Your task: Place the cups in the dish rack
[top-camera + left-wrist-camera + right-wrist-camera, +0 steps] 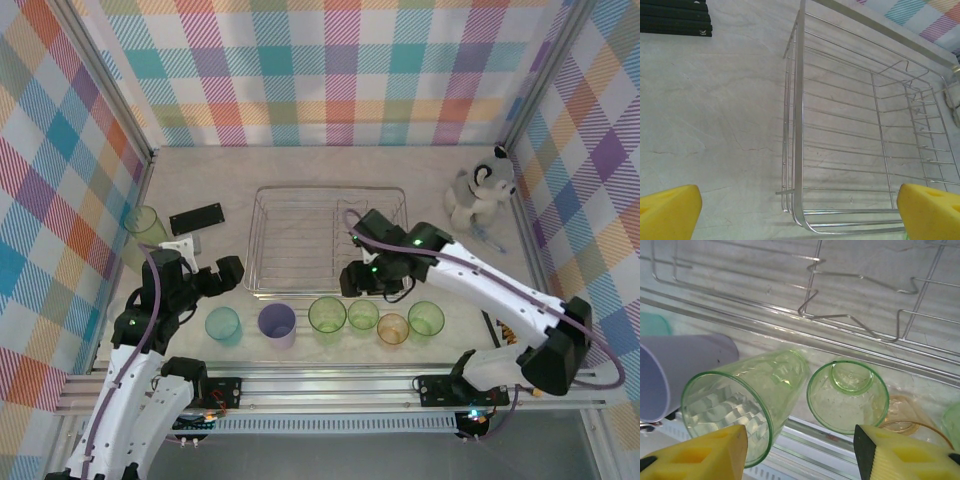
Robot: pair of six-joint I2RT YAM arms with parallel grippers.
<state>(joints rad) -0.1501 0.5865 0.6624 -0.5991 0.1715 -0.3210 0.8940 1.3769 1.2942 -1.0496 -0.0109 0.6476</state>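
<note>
Well to the left of the dish rack (300,240), a tall green cup (146,225) is standing by the side wall, with a black block (197,217) lying between it and the rack. The left gripper (228,273) is hovering just off the rack's near-left corner, its yellow fingers (670,212) spread wide and holding nothing, with bare table (715,125) lying open along the rack's left edge. Along the rack's near edge, outside its wires, six cups are standing in a row: a teal cup (222,324), a lavender cup (277,324), a large green cup (327,314), a small green cup (363,315), an orange cup (393,328) and an end green cup (426,318). The right gripper (365,283) is hanging over that near edge above the large green cup (740,405) and small green cup (847,395), pads (905,455) wide apart and gripping nothing. A plush toy (482,188) is sitting to the right of the rack's far-right corner.
</note>
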